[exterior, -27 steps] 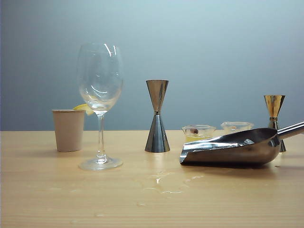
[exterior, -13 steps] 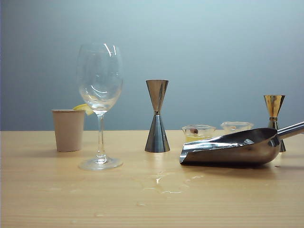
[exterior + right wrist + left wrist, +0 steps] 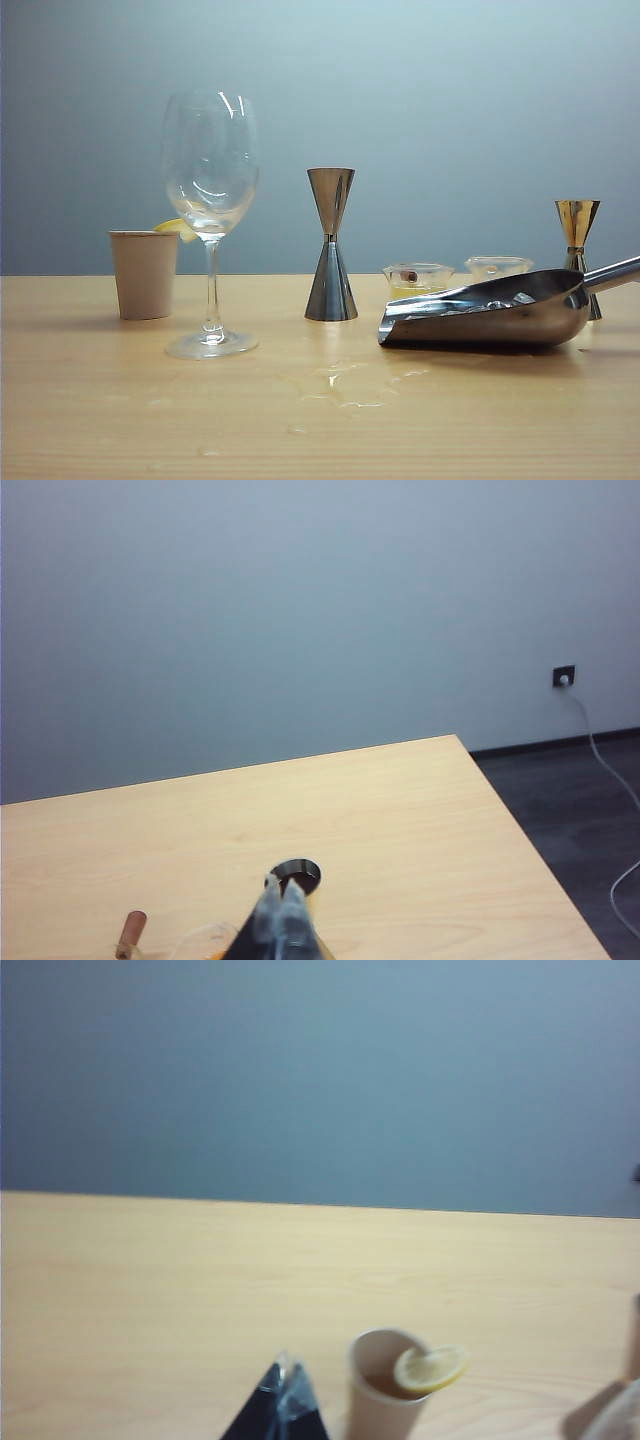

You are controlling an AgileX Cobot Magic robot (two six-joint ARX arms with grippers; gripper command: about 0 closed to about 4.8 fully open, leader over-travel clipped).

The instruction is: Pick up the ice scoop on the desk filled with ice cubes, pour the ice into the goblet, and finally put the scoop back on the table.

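Desk: you find nothing displaced against the earlier exterior frames; the layout matches item for item, so the task stands at its very start, with lifting, pouring and setting down all still ahead of you; ice scoop: lying on its side at the right of the desk, handle running off the right edge, untouched; ice cubes: faint clear glints in the trough, hard to confirm at this angle; goblet: upright and apparently empty, well left of the scoop, beside a paper cup; silver jigger: between goblet and scoop; left gripper: tips pressed together, holding nothing, near the lemon-topped cup; right gripper: clenched, empty, above the desk; neither appears in the exterior view.
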